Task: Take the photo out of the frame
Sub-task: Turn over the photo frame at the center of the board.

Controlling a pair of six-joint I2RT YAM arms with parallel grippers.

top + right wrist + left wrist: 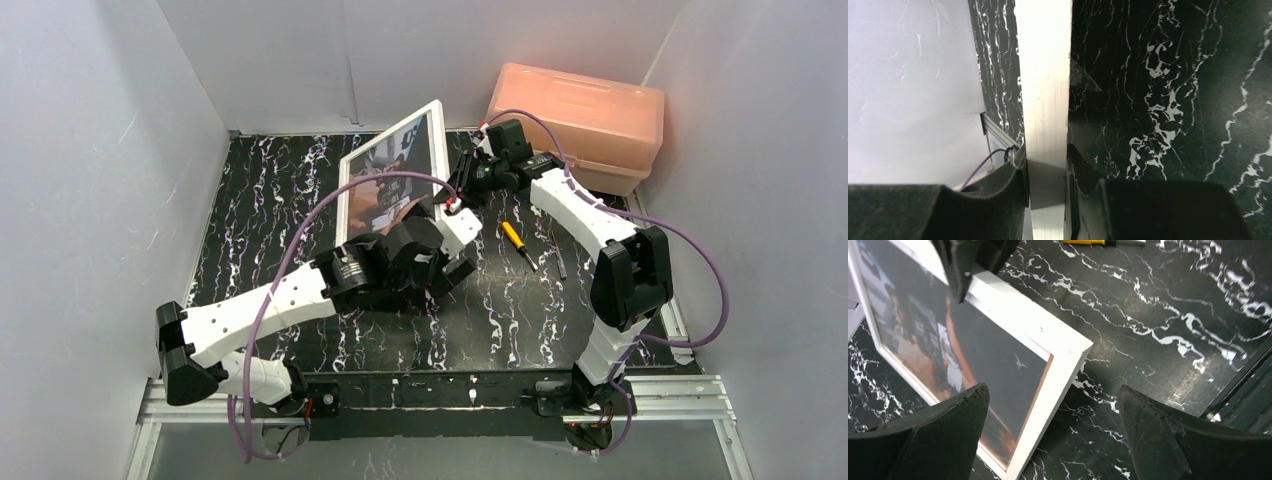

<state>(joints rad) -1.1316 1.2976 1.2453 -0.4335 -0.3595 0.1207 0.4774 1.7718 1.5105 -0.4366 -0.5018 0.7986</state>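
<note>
The frame point(345, 196) stands tilted on its lower edge at the middle back of the black marble table, white border facing me. The photo point(392, 172) sits in it, dark with reddish-brown and pale patches. My right gripper point(457, 190) is shut on the frame's right edge; in the right wrist view the light wood edge point(1045, 90) sits pinched in my right gripper point(1047, 175). My left gripper point(450, 255) is open and empty at the frame's lower right corner. In the left wrist view that corner point(1075, 347) and the photo point(948, 350) lie ahead of my left gripper point(1053, 407).
A pink plastic box point(580, 118) stands at the back right. A yellow-handled screwdriver point(516, 240) lies right of the frame, with a small dark piece point(562, 267) beside it. White walls close in the table on three sides.
</note>
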